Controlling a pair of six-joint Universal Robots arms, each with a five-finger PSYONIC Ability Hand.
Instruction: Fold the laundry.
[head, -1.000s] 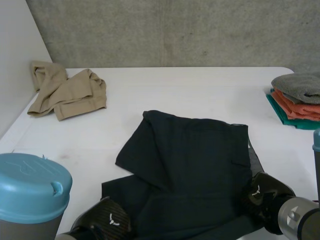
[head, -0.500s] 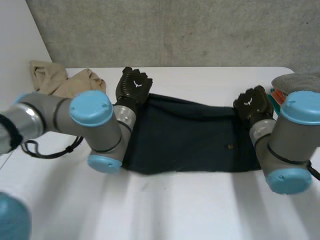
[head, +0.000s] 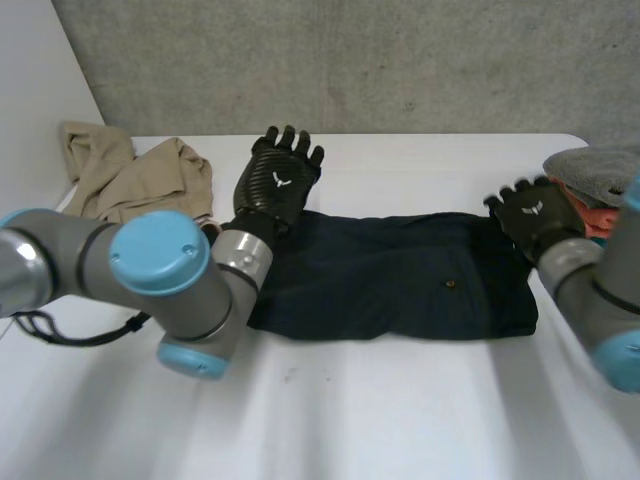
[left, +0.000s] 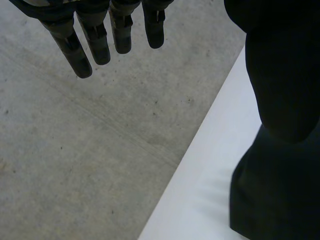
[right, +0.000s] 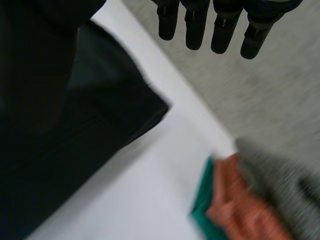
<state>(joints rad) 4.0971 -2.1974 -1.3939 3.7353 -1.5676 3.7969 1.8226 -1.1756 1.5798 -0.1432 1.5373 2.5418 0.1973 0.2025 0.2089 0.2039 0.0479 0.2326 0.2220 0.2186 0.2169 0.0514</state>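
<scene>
A dark navy garment (head: 390, 275) lies folded into a wide band across the middle of the white table (head: 400, 410). My left hand (head: 277, 180) is raised over the garment's far left corner, its fingers (left: 100, 40) straight and holding nothing. My right hand (head: 535, 215) hovers at the far right corner, its fingers (right: 220, 30) spread straight as well, with the dark cloth (right: 65, 130) lying flat beside the palm. The same dark cloth (left: 280, 125) lies beside the left palm in the left wrist view.
A crumpled tan garment (head: 130, 180) lies at the table's far left. A stack of folded cloths, grey over orange over green (head: 595, 185), sits at the far right edge, close to my right hand, and as a folded stack (right: 250, 200). A concrete wall (head: 350, 60) backs the table.
Both hands carried the near edge of the garment to the far side, folding it in half. They have since let go, straightened their fingers and lifted off the cloth.
</scene>
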